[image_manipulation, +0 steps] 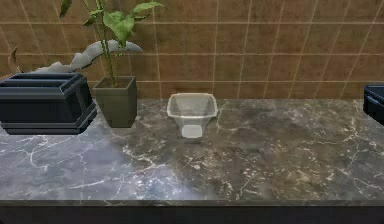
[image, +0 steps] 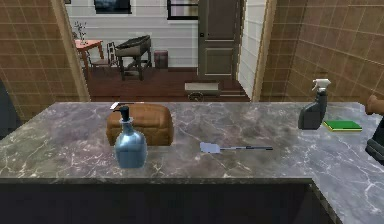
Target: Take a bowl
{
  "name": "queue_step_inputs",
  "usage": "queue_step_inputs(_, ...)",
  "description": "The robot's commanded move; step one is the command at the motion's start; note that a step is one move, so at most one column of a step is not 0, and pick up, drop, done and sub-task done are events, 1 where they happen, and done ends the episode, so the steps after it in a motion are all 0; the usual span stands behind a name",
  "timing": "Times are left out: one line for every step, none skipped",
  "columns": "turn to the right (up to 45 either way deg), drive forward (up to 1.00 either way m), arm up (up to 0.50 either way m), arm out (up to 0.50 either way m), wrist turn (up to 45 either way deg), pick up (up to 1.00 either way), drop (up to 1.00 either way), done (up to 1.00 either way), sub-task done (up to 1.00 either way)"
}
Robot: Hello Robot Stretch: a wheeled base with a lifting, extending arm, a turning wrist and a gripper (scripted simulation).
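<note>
One pale bowl (image_manipulation: pixel 192 112) stands upright on the marble desk (image_manipulation: pixel 260 160) in the arm side view, near the back wall and just beside a plant (image_manipulation: pixel 117 95), with a dark box (image_manipulation: pixel 45 102) further left. I judge the taking as not yet begun: the bowl rests on the desk, so the reach, grasp and lift are all left, and the state of the fingers I cannot tell. Ahead, a blue bottle (image: pixel 130 143), a bread (image: pixel 145 122) and a spatula (image: pixel 232 149) are on the desk, none needed.
</note>
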Motion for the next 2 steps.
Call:
queue_step_inputs(0.0,0.00,0.50,0.00,0.0,0.00,0.00,0.00,0.00)
queue_step_inputs(0.0,0.00,0.38,0.00,0.0,0.00,0.00,0.00,0.00)
